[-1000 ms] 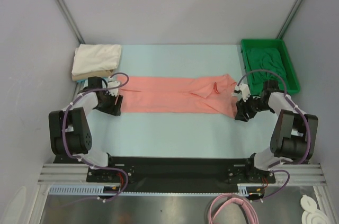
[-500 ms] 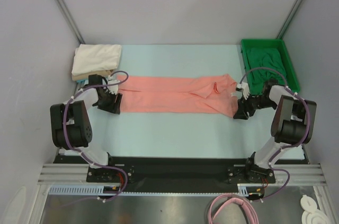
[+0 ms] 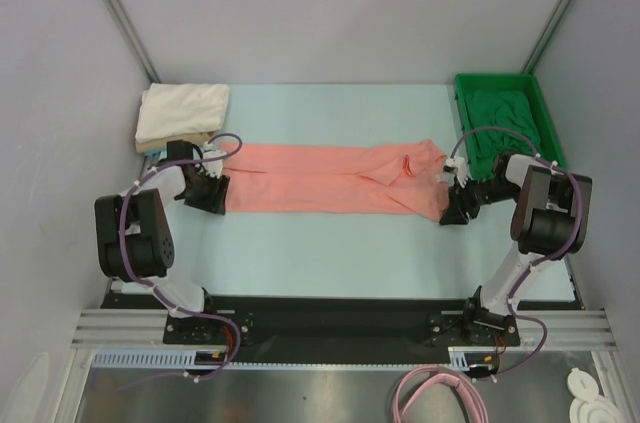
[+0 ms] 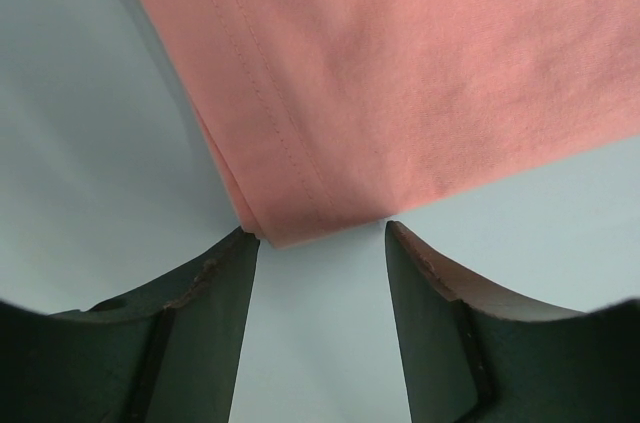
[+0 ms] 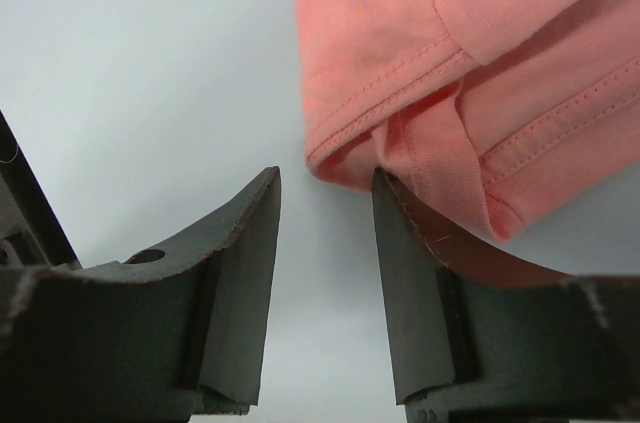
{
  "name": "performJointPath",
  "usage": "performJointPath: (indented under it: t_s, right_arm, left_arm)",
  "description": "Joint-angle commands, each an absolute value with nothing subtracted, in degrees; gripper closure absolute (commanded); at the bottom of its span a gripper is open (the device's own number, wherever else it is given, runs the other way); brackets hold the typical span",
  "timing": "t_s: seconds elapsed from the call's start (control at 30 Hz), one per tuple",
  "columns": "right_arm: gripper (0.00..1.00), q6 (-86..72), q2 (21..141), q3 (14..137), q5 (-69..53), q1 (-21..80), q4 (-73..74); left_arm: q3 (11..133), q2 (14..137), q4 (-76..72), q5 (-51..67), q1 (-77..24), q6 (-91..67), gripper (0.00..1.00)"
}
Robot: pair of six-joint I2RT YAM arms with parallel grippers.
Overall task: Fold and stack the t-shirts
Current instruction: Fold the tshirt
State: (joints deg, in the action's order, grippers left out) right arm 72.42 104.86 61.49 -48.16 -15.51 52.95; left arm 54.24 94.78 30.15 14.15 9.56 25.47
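- The pink t-shirt (image 3: pixel 335 178) lies flat on the table (image 3: pixel 330 253) as a long narrow strip, stretched from one claw to the other. From where I stand, its sides look already folded in lengthwise.
- The left claw (image 3: pixel 215 197) sits low at one end. Its fingers are parted, and the hem corner lies just ahead of the gap between the tips, with nothing pinched.
- The right claw (image 3: pixel 452 207) is at the neck end, also parted. The bunched seam lies just in front of it and brushes one finger, but it is not clamped.
- My guess is that both claws are lined up to take the corners nearest them, so the crosswise folds are still to come.
- Just beyond the left claw is a pile with a folded white shirt (image 3: pixel 183 108) on top of a tan one (image 3: pixel 160 144). That part looks finished, and the pink shirt should end up there.
- Beyond the right claw, a dark green shirt (image 3: pixel 510 128) sits crumpled in the green tray (image 3: pixel 495 79), still unfolded.
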Motion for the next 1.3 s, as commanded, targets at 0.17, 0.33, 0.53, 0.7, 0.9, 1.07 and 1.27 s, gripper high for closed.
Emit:
performJointPath:
  t_s: [0.17, 0.33, 0.53, 0.7, 0.9, 1.07, 1.27]
  right_arm:
    - [0.55, 78.4, 108.5, 67.1, -51.0, -15.6, 58.8]
    - [0.53, 80.6, 107.3, 67.1, -51.2, -15.1, 60.7]
    - [0.52, 78.3, 106.1, 66.6, -47.6, -11.7, 59.3]
    - [0.60, 72.2, 104.6, 65.0, -44.0, -9.1, 52.7]
    - [0.87, 70.6, 103.4, 64.7, -43.2, -9.6, 51.4]
    - [0.91, 72.4, 102.3, 64.9, -42.8, -11.6, 54.7]
    - [0.92, 74.9, 103.4, 66.9, -43.0, -13.9, 58.8]
  left_arm:
    - [55.0, 96.5, 29.5, 14.6, 10.2, 25.2, 0.42]
    - [55.1, 96.2, 30.0, 14.7, 10.2, 24.9, 0.42]
    - [55.5, 95.8, 30.5, 15.1, 10.2, 24.4, 0.42]
    - [55.2, 95.7, 30.4, 15.5, 10.2, 24.3, 0.42]
    - [54.8, 95.5, 30.2, 14.4, 10.2, 25.0, 0.42]
    - [54.9, 95.9, 28.6, 8.5, 10.2, 26.8, 0.42]
    - [56.1, 97.5, 27.1, 4.2, 10.2, 28.2, 0.42]
